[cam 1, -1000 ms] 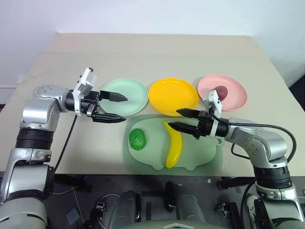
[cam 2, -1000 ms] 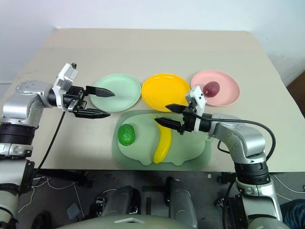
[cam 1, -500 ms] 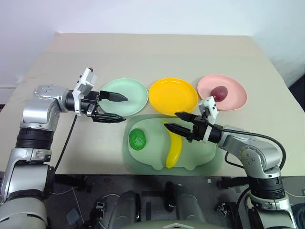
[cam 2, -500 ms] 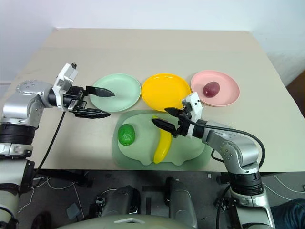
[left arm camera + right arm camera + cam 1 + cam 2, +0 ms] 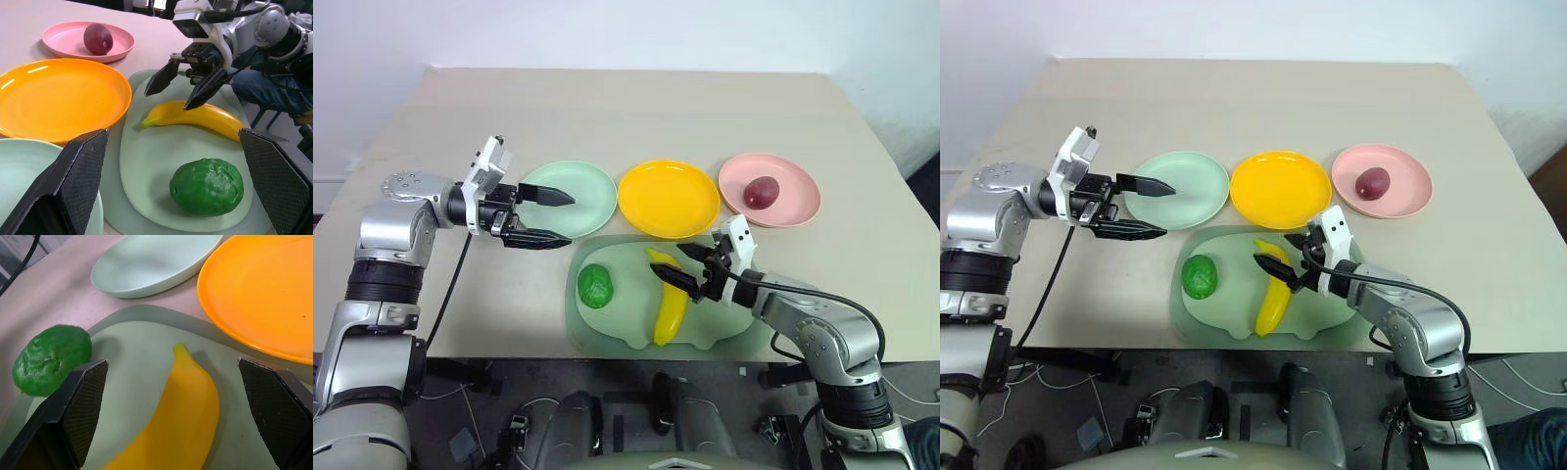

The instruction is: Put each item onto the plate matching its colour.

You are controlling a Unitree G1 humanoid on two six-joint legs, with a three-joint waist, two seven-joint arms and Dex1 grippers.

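Right gripper (image 5: 680, 271), fingers spread and empty, straddles the stem end of the banana (image 5: 670, 298) on the green tray (image 5: 607, 323), near the yellow plate (image 5: 669, 197). Gripped so near its tip, the banana might swivel or slip. Left gripper (image 5: 548, 217) hangs spread, empty.

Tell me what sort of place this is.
Probably a lab or test room, not a home: a plain beige table against a bare white wall, set with toy fruit such as a banana on a pale-green tray.
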